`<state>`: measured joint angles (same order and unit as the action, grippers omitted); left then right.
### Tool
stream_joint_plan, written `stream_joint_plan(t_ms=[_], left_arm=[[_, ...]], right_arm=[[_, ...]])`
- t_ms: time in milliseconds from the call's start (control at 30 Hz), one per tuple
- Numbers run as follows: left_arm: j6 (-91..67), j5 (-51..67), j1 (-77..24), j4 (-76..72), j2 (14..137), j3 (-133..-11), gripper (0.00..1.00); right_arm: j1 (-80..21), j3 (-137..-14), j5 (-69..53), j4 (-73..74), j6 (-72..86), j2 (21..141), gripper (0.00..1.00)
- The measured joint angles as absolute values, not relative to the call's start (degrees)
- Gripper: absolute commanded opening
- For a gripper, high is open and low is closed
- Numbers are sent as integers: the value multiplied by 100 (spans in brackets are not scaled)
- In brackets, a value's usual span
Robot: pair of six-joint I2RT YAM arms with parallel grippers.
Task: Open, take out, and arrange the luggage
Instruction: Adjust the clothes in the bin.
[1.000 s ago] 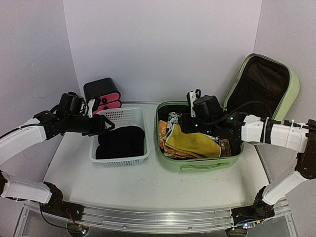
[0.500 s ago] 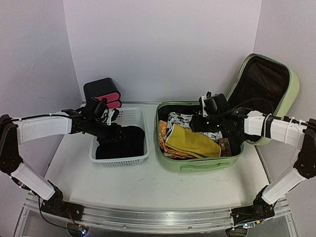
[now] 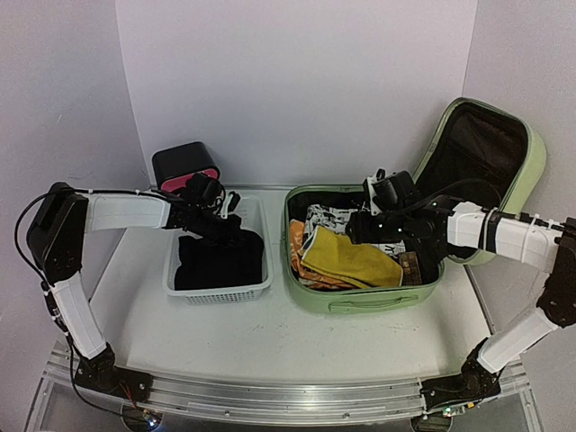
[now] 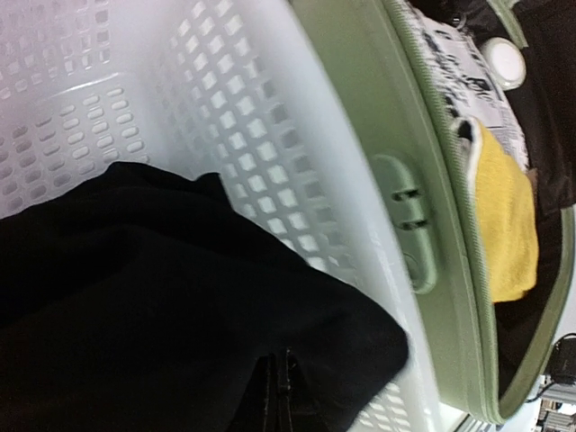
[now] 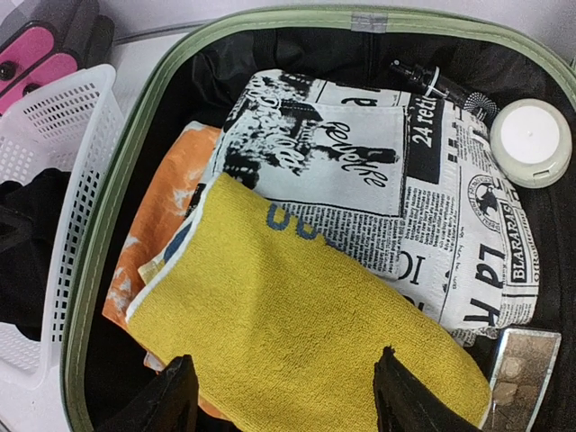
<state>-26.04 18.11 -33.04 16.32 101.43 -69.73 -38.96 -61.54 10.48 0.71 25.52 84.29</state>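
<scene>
Left claw [image 4: 277, 362] pressed together, right claw [image 5: 283, 362] spread; one luggage [image 3: 360, 302], one basket [image 3: 216, 290].

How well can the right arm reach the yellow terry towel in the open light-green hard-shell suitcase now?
Probably yes. The right gripper hovers open directly above the yellow terry towel, which lies uppermost in the light-green hard-shell suitcase. Its lid stands back, and nothing covers the towel.

We see the left arm [image 3: 126, 211] and right arm [image 3: 504, 236] in smooth white shells, with black joints, black cables and a black-fingered right gripper [image 5: 286, 362].
</scene>
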Motion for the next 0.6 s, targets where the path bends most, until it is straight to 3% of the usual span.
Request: stream_joint_plan(t_ms=[400,600], left_arm=[[-3017,1907,-2941,1369,11561,-7476,0],[-2991,1820,-3009,1385,11323,-7454,10]], right_arm=[[-3896,-6154,1179,298,2552,8377,67],[-3887,-6149,1275,405,2552,8486,70]])
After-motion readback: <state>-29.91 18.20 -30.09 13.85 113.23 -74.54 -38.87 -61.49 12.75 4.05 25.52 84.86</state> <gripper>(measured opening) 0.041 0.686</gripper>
